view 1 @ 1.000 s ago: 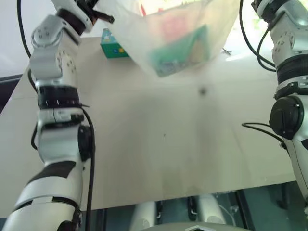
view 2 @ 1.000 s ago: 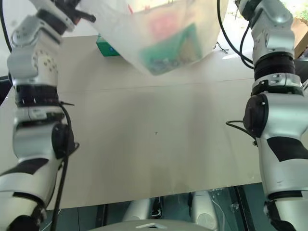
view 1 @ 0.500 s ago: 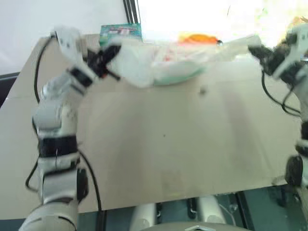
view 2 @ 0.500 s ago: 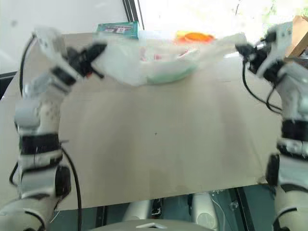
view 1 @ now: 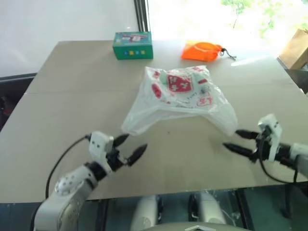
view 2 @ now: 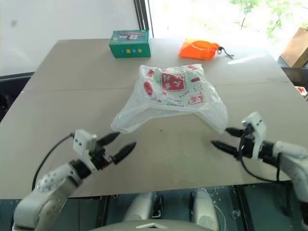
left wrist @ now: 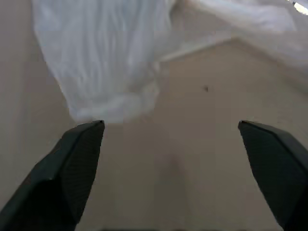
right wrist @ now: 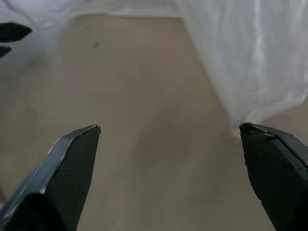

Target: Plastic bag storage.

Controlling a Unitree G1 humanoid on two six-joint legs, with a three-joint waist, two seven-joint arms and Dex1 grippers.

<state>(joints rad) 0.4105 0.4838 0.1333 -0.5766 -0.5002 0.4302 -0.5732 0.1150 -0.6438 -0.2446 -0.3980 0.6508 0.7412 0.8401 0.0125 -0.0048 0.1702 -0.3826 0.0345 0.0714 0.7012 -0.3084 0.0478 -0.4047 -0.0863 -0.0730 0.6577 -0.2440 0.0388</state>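
Note:
The plastic bag [view 1: 180,98], translucent white with red printed patches, lies slack in the middle of the table [view 1: 62,96], its two corners spread toward the near edge. My left gripper [view 1: 136,141] is open just short of the bag's left corner, nothing between its fingers. Beside the right corner, my right gripper [view 1: 231,139] is open too and apart from the bag. In the left wrist view the bag's corner [left wrist: 106,62] lies ahead of the open left gripper [left wrist: 169,125]. The right wrist view has the other bag corner [right wrist: 245,53] ahead of the right gripper [right wrist: 169,127].
A green box [view 1: 133,45] stands at the far left of the table and an orange drawstring pouch [view 1: 202,50] lies at the far middle. A brown cardboard item [view 1: 296,48] is past the right edge. The near table edge runs just behind both grippers.
Both grippers held the bag high, came down and back toward me, laid it on the table and opened, letting go of its corners.

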